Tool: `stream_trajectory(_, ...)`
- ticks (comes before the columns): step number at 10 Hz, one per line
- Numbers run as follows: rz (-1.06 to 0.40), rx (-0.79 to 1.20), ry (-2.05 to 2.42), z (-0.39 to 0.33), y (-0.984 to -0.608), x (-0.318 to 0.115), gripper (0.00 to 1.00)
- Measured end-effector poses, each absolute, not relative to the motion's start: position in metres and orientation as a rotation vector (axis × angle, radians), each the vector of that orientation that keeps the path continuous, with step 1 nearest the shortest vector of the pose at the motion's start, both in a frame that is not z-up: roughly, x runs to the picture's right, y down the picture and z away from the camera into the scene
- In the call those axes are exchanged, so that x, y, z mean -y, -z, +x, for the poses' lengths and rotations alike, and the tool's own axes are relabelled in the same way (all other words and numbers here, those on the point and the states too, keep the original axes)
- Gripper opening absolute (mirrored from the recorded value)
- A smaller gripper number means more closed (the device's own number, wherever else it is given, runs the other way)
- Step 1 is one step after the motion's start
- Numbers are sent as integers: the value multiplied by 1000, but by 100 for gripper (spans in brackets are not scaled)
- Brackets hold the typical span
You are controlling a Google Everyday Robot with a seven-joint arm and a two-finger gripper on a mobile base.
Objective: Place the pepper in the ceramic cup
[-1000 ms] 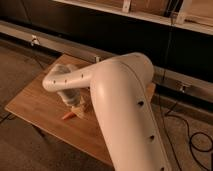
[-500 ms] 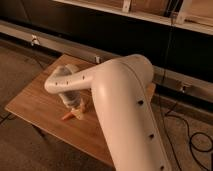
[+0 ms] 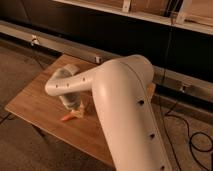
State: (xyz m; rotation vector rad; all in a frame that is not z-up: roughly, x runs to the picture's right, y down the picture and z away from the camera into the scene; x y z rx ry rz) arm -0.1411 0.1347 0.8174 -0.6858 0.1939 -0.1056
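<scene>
Pepper (image 3: 66, 119) lies flat on the wooden tabletop (image 3: 35, 107), orange-red, with its narrow tip pointing left. It sits nearer the front edge than the back.

Claw (image 3: 75, 111): a little above the tabletop, directly over the right end of the pepper. Cannot tell how far open the claw is, or whether it has any hold on the pepper; the wrist housing above covers that spot.

Arm (image 3: 125, 100): white. The thick upper link rises to the right of the pepper and fills the lower right of the view. The forearm runs from there leftwards, passing above and behind the pepper, then bends down to the claw.

Ceramic cup: cannot be picked out with certainty. The forearm hides much of the tabletop behind the pepper.

Surroundings: grey rail (image 3: 60, 46) along the dark wall behind the pepper. Dark cable (image 3: 192, 134) on the floor, far to the right of the pepper.
</scene>
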Motion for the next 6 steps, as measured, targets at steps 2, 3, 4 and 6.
stream_trajectory(2,-679,-194,93,-141,-816,-131,11)
stream_trajectory(3,-676,-195,90,-141,-816,-129,4)
stream_trajectory(4,-668,-195,82,-141,-816,-126,0)
stream_trajectory(6,-635,-185,37,-145,-814,-107,0)
